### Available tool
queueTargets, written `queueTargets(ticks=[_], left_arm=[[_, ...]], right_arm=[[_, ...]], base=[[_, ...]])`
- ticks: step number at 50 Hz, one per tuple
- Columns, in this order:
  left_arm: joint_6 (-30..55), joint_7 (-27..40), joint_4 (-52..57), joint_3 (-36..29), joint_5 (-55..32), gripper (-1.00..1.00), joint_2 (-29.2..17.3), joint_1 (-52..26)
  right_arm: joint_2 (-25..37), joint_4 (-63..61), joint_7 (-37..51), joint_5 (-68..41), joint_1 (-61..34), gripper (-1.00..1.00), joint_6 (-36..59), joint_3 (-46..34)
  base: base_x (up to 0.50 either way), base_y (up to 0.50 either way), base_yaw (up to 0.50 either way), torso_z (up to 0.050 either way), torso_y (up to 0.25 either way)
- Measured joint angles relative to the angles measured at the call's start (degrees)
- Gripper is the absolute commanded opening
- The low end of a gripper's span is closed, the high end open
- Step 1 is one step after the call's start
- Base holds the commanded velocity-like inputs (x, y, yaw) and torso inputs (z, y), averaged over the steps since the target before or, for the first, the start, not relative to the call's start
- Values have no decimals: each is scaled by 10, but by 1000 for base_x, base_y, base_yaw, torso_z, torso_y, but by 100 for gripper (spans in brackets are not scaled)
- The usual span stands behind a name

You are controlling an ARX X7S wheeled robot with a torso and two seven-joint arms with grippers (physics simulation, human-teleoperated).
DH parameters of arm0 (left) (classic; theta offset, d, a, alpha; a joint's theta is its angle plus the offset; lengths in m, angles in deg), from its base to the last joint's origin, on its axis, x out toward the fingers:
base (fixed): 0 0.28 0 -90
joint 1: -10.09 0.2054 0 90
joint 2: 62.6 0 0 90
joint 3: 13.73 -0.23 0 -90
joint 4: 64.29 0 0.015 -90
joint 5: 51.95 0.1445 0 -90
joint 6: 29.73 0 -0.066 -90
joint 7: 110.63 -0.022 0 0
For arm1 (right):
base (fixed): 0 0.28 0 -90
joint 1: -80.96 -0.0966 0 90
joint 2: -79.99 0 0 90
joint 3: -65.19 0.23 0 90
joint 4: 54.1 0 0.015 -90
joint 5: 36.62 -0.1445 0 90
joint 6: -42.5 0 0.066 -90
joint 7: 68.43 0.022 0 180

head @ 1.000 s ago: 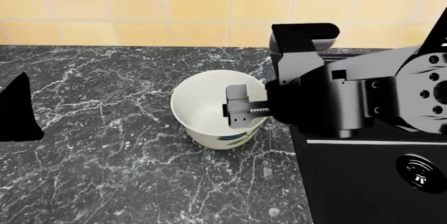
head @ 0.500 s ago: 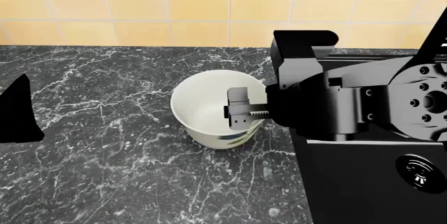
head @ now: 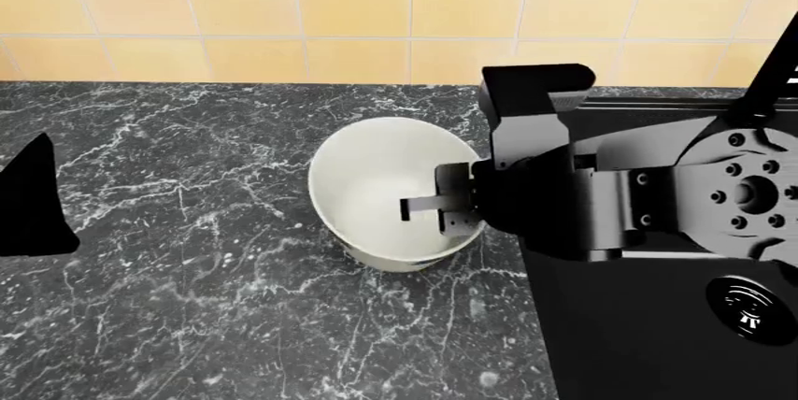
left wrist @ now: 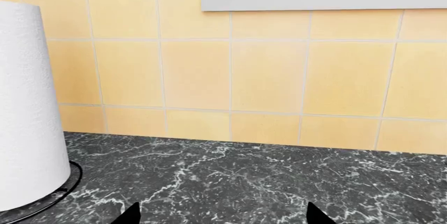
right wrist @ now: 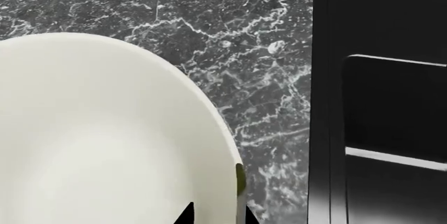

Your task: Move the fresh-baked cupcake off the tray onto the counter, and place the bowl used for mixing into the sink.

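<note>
Left gripper (head: 32, 196): a black shape at the left edge of the head view, well apart from the bowl; in the left wrist view only two dark tips showed, so whether its jaws were spread or pressed together could not be told.
Paper towel roll (left wrist: 24, 109): white, upright on a dark ring base on the counter, off to one side ahead of the left jaws.
Wall (left wrist: 265, 77): yellow tiles behind the counter.
Counter (head: 187, 260): dark marble with white veins, under both grippers.
Bowl (head: 380, 190): white, tilted, pinched at its right rim.
Right gripper (head: 443, 208): jaws closed on the bowl's rim, one finger inside the bowl, one outside.
Sink (head: 648, 335): black basin just right of the bowl, below the right arm.
Writing: none readable.
Cupcake, tray: not in view.
</note>
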Motion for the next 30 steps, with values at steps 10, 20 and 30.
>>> queueTargets(ticks=[10,20,30], left_arm=[[0,-2,-1,1,2,100,0,1],[0,-2,-1,2,2,100,0,3],[-2,0,-1,0,3,100,-1,2]], right_arm=[[3,-1,2,8,-7,-100,-3,3],[24,-10,26,23,-23,-100,-17,11],[59,-32,61,28,-50,-100,-28,25]], base=[[0,0,0,0,0],[0,0,0,0,0],[0,0,0,0,0]])
